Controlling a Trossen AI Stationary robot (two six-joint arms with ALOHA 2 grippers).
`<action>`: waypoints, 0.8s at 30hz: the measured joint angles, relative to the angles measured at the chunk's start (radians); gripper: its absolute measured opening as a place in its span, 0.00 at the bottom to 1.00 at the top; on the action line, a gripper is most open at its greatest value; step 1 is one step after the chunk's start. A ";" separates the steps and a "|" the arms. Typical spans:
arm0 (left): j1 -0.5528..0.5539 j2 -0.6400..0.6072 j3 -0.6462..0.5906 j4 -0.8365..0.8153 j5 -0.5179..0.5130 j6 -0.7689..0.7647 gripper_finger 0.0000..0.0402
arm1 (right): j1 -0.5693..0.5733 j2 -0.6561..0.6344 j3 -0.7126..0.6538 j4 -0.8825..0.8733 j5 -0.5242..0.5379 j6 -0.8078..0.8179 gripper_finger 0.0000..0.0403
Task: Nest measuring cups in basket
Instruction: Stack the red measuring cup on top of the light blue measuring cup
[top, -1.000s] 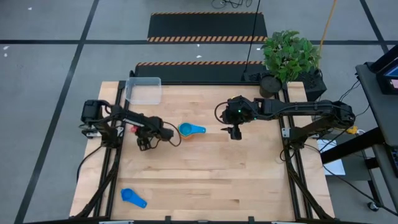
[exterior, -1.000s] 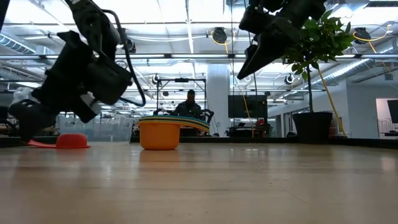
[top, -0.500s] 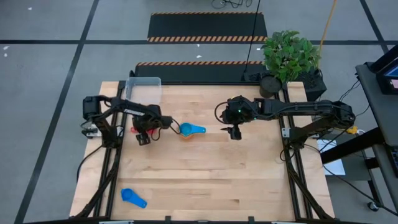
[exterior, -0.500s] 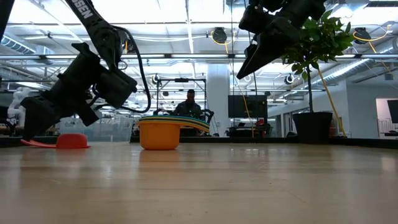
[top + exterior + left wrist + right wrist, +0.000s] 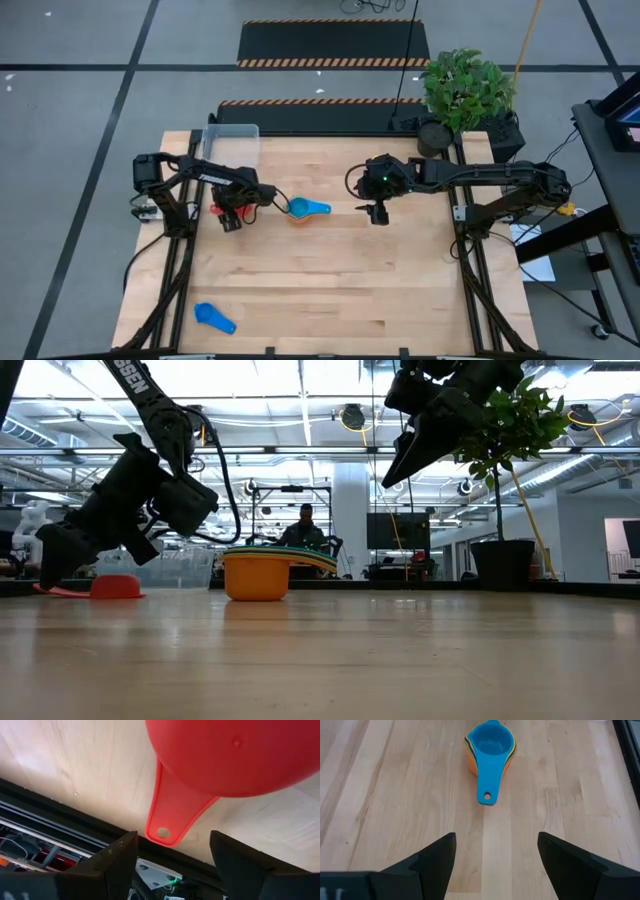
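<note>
The left gripper (image 5: 170,860), fingers apart, hovers just above the upturned red cup (image 5: 235,755) (handle between them), apparently lining up a pickup. The right gripper (image 5: 495,857) waits parted, facing the nested stack (image 5: 491,745).

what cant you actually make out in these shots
- Red cup: high view, mostly covered by the left pincer; left wrist view, its bowl runs off the edge and only the underside shows.
- Nested stack: how many cups sit under the light blue one; only thin rims show in the right wrist view.
- Basket: low view, blocked by the left arm.
</note>
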 joint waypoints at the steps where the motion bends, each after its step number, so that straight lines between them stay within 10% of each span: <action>1: 0.000 0.000 0.000 -0.001 0.000 -0.001 0.62 | 0.000 0.000 0.000 0.000 0.000 0.000 0.68; 24: 0.030 0.204 0.001 -0.015 0.006 0.003 0.62 | 0.000 0.000 0.000 0.000 0.000 -0.001 0.68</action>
